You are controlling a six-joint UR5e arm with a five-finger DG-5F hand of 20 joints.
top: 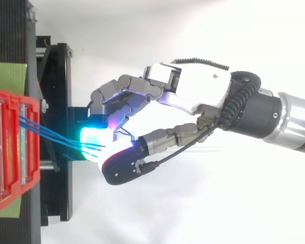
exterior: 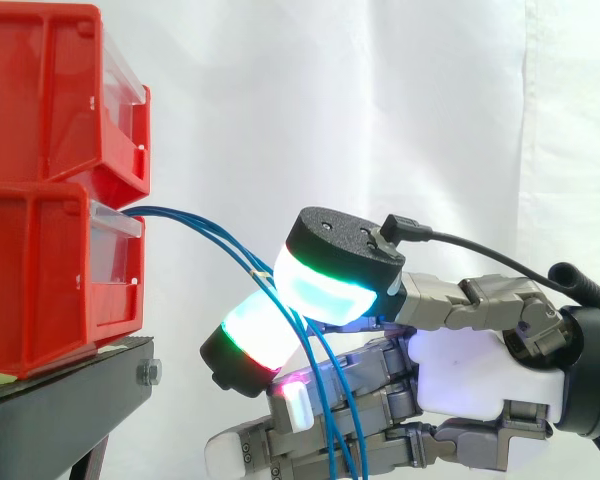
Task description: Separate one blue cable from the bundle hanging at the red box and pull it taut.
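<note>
In my side view the fingers point(exterior: 325, 285) are curled in. An upper pad, black-capped with a cyan and green band, sits close above a lower pad with a white, green and red band. The thin, glossy blue cables point(exterior: 250, 262) run to the narrow gap between them, where the fingers are closed. I make out three strands, though I cannot tell how many are actually gripped. Below the pads the strands hang on down in front of the lower curled fingers and leave the bottom edge.

The hand point(exterior: 480, 385) has a smooth white plastic palm shell and grey segmented fingers. From above, the hand point(top: 198, 94) reaches in from the right, and its pads meet just off the bin fronts.

Left of the pads, the cables bunch at one small pale tie point(exterior: 263, 272). From there they rise in a loose arc to the front of the lower of two red plastic bins. The strands are curved, not taut. In the top view they fan out as fine lines point(top: 51, 131) from the bin to the pads.

The two bins are boxy and stacked, the upper bin point(exterior: 40, 100) on the lower bin point(exterior: 40, 290), each with a clear front window. They rest on a matte black stand point(exterior: 70, 390) with one bolt point(exterior: 148, 373) at its corner. A flat green sheet point(top: 7, 76) lies on the stand. A softly creased white curtain point(exterior: 380, 100) hangs behind.
</note>
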